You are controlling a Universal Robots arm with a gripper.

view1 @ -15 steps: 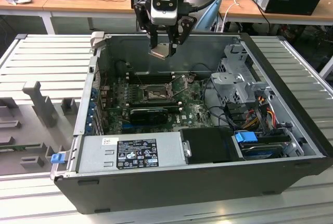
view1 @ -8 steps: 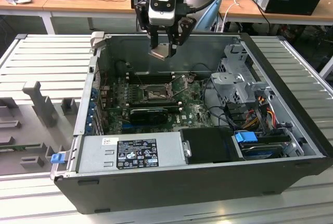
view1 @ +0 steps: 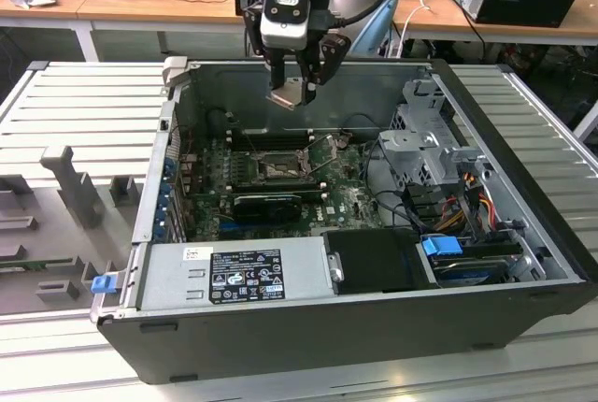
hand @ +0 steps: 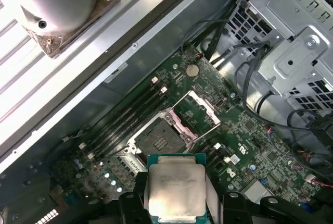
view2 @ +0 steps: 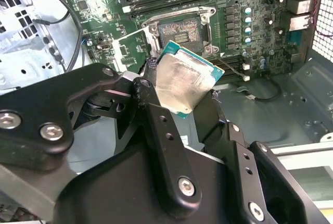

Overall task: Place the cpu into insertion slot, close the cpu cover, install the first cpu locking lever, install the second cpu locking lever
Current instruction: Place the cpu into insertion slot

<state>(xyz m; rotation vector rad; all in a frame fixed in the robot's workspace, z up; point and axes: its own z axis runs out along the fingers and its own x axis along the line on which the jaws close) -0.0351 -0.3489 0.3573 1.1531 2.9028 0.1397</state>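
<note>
While fingers (view2: 156,125) clamp cpu (view2: 184,81), insertion slot (hand: 158,140) seems unobstructed, cpu cover (hand: 204,106) raised; cables (hand: 247,81) nearby.

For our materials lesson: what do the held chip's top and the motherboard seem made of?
The cpu top looks like dull silver metal, judging by its smeared sheen; its rim looks like teal-green circuit board. The motherboard seems green-coated laminate, probably fibreglass, given its soldered parts.

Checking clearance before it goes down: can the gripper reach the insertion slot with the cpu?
Probably yes: the gripper holds the cpu above the insertion slot, the cpu cover stands open, nothing lies between.
</note>
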